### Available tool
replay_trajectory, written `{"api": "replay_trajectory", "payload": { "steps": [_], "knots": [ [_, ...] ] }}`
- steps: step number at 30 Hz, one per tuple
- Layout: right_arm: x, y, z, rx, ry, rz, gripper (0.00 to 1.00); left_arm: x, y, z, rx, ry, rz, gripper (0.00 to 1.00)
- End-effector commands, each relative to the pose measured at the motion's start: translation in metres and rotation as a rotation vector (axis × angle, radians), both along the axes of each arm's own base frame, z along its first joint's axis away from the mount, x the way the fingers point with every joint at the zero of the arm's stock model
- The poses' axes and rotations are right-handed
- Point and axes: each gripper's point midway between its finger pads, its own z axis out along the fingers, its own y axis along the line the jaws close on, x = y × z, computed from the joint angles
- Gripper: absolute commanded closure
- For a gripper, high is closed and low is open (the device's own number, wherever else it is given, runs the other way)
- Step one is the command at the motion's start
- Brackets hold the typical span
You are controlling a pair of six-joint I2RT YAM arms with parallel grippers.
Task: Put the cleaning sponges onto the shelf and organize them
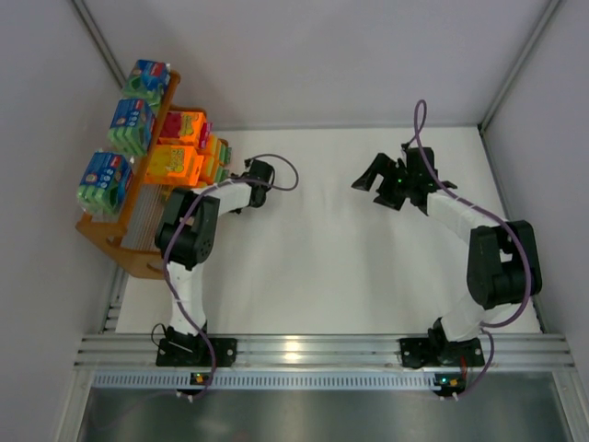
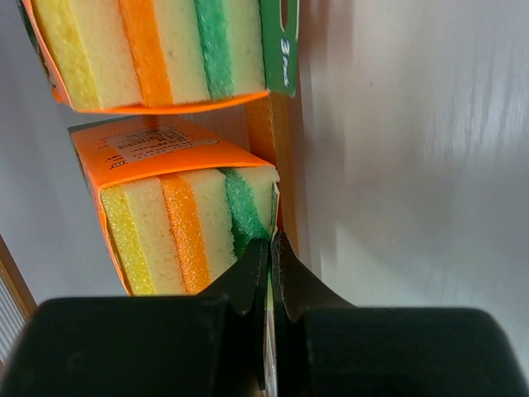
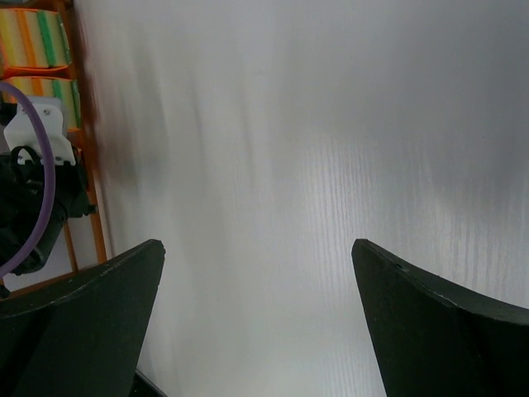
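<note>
1. Three blue-green packs [image 1: 132, 124] stand in a row, one behind another, on the step of the shelf [image 1: 138, 262] nearest the left wall.
2. A bunch of orange packs [image 1: 171, 166] sits just beside them on the next step, toward the middle of the table. From above I can't count them for sure.
3. The shelf is at the far left of the white table [image 1: 313, 258], hard against the wall.
4. The left gripper [image 2: 270, 252] is reached across to the orange bunch with its jaws pressed together.
5. Its tips sit at the green edge of the lower pack [image 2: 182, 231] in the wrist view. A thin pale sliver shows between the fingers, and I can't tell whether it is pinched there.
6. Just above in that same view is an upper pack [image 2: 157, 50], striped yellow, orange and green, with a green tab at its corner.
7. The right gripper [image 3: 256, 245] hangs over the table well apart from the shelf, jaws spread wide and holding nothing.
</note>
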Motion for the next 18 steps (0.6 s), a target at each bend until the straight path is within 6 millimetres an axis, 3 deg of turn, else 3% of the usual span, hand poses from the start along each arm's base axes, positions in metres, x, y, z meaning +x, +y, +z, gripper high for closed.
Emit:
{"api": "replay_trajectory", "payload": {
  "steps": [1,18],
  "knots": [
    [0.015,-0.004,0.021,-0.004,-0.059,0.002,0.01,0.018,-0.009,-0.016,-0.09,-0.011,-0.015,1.0],
    [0.021,-0.002,0.032,-0.01,-0.057,0.024,0.01,0.034,-0.01,-0.011,-0.112,-0.051,0.025,1.0]
  ]
}}
